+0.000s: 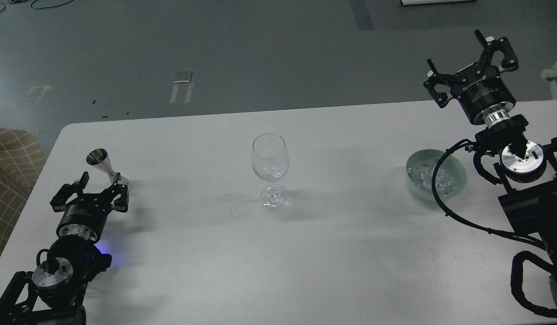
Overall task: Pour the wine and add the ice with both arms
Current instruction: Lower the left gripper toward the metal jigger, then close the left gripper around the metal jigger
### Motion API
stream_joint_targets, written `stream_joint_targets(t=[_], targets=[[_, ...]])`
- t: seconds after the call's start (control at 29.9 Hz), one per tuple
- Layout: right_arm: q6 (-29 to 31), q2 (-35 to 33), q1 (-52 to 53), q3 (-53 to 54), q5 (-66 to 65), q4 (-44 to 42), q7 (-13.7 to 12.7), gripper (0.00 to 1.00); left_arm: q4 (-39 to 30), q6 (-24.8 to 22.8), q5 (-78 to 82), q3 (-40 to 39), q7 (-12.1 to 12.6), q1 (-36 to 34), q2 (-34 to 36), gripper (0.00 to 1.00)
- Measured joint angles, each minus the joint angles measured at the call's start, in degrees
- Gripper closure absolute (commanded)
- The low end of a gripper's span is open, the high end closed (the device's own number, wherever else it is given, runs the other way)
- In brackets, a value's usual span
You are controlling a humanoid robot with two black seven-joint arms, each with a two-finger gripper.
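Ice [429,176], small clear irregular glassy cubes, lies piled in one pale green round glass bowl [459,183]; exact cube count not readable. Bowl sits on the white rectangular table [341,253], below and just left of the black two-finger right gripper [475,61], which hangs raised past the table's far edge, fingers spread wide, holding nothing. A black cable loop [436,189] from the right arm crosses in front of the bowl and hides part of its rim and contents.

One clear stemmed wine glass [270,169] stands upright at table centre, well apart from both grippers, roughly midway between them; bowl of the glass looks empty, though a few glints near its bottom cannot be identified.

One small silver metal double-cone jigger [102,163] stands upright just beyond the black two-finger left gripper [91,187], close to its right finger; contact cannot be judged. Left gripper is low over the table, fingers apart, gripping nothing.

Beige checked fabric seat [10,171] shows left of the left gripper, off the table edge.
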Motion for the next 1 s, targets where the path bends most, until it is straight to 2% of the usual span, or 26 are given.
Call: stream_joint_targets(t=[0.3,0.6,1.0], targets=[[-0.7,0.0,0.1,-0.1,-1.0,-0.2,0.0,0.0,7.4,-0.9,-0.1,0.0,0.2,-3.7,-0.4,0.36],[-0.9,0.1,0.1,-0.1,-1.0,-0.2,-0.1,0.0,10.7,-1.3,-0.1,0.1,0.3,-6.2,-0.7,0.36],[-1.0,0.1,0.0,-0.1,-1.0,-0.2,-0.1,0.0,11.7,-0.8,0.0,0.7,0.7,-7.6,-0.5,0.38]])
